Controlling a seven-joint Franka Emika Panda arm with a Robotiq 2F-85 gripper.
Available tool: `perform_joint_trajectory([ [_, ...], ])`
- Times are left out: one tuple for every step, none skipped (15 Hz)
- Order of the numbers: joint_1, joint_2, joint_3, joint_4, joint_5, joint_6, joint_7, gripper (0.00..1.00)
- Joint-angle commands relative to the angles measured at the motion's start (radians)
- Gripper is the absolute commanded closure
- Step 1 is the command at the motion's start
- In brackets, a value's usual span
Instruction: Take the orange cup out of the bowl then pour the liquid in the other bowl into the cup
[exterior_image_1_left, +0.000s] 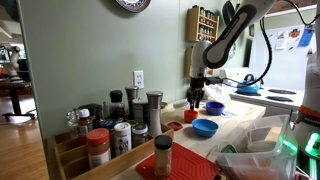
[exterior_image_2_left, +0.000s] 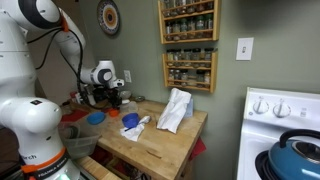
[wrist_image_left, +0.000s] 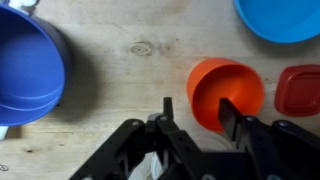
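Wrist view: orange cup (wrist_image_left: 215, 80) stands upright on the wooden table (wrist_image_left: 120, 60), outside both bowls. Blue bowl (wrist_image_left: 25, 60) is at the left edge, well apart from the cup. Second blue bowl (wrist_image_left: 280, 15) is cut off at the top right, and the red dish (wrist_image_left: 300, 90) sits just beside the cup on its right. Gripper (wrist_image_left: 198, 108) comes in from the bottom with its fingers (wrist_image_left: 168, 110) apart. One is outside the cup's left wall with bare wood showing between them, the other is over the cup's opening. Nothing looks clamped. Can't tell if the cup holds liquid. Exterior view: gripper (exterior_image_1_left: 197, 97) hangs low over the table at the far end, with one blue bowl (exterior_image_1_left: 214, 106) just beside it and another blue bowl (exterior_image_1_left: 205, 127) nearer the camera. The cup is small but can be picked out. Spice jars (exterior_image_1_left: 120, 130) crowd the foreground. Exterior view: gripper (exterior_image_2_left: 108, 95) is down at the table's far side, finger gap not readable. White cloth (exterior_image_2_left: 175, 110) lies on the wood and spice racks (exterior_image_2_left: 188, 68) hang on the wall.
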Motion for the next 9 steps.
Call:
perform_joint_trajectory([
  [-0.020,-0.099,0.027,-0.040,0.186,-0.118,-0.241,0.19],
  [-0.019,-0.114,0.022,-0.041,0.237,-0.153,-0.312,0.12],
  [-0.012,-0.122,0.021,-0.044,0.279,-0.199,-0.389,0.03],
  [-0.011,-0.135,0.012,-0.047,0.317,-0.245,-0.465,0.00],
  [-0.006,-0.142,0.010,-0.055,0.339,-0.283,-0.523,0.00],
  [-0.003,-0.147,0.007,-0.056,0.351,-0.332,-0.574,0.00],
  [-0.001,-0.146,0.006,-0.060,0.351,-0.370,-0.605,0.00],
  [-0.001,-0.143,0.006,-0.062,0.341,-0.400,-0.619,0.00],
  [0.000,-0.133,0.009,-0.064,0.335,-0.412,-0.615,0.00],
])
